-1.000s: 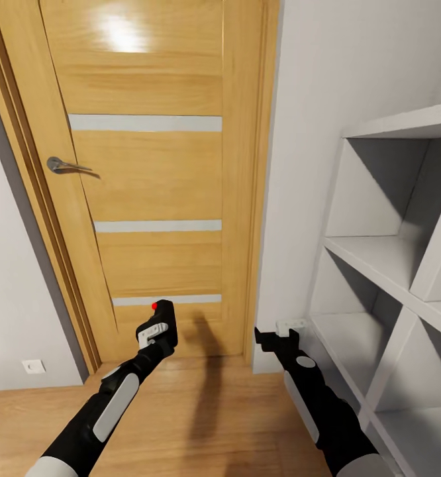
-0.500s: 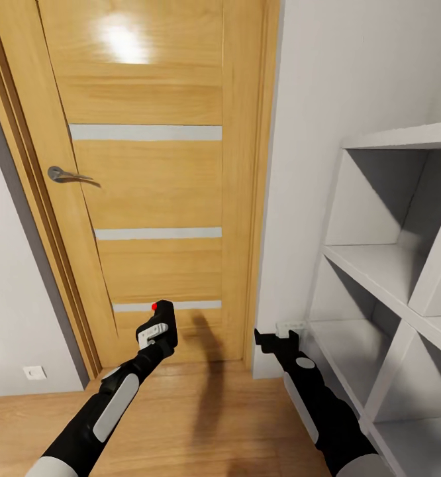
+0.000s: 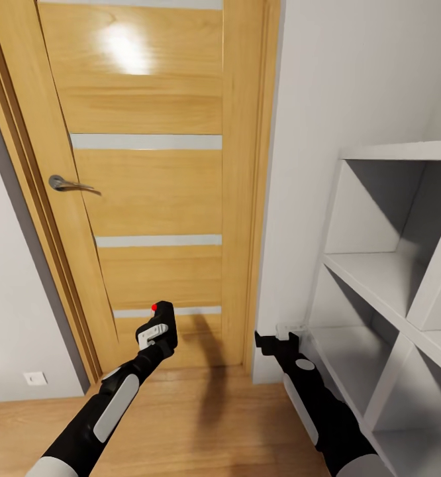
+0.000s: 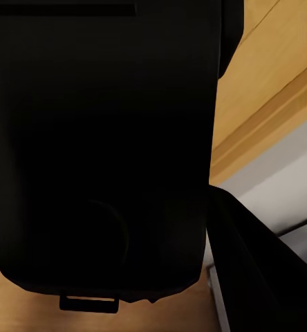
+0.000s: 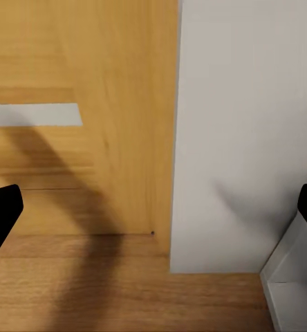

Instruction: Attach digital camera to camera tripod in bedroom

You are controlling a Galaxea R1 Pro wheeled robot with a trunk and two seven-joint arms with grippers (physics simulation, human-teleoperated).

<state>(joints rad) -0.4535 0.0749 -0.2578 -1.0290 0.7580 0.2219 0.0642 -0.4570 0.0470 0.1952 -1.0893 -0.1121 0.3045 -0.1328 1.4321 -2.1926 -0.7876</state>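
Note:
My left gripper (image 3: 158, 333) is shut on the digital camera (image 3: 163, 320), a small black body with a red dot on top, held out in front of the wooden door (image 3: 147, 185). In the left wrist view the digital camera (image 4: 101, 145) is a large black mass close to the lens. My right gripper (image 3: 275, 341) is open and holds nothing, low beside the grey wall; its dark fingertips (image 5: 1, 211) stand far apart in the right wrist view. The camera tripod is out of view.
The door has a metal handle (image 3: 67, 185) at its left side and stands shut in its frame. A white shelf unit (image 3: 392, 278) with open compartments fills the right. A wall socket (image 3: 34, 378) sits low on the left wall. Light wood floor (image 3: 207, 424) lies below.
The whole picture has slid downward a little, so my body has risen. Both arms keep their pose, the camera still held in the left gripper.

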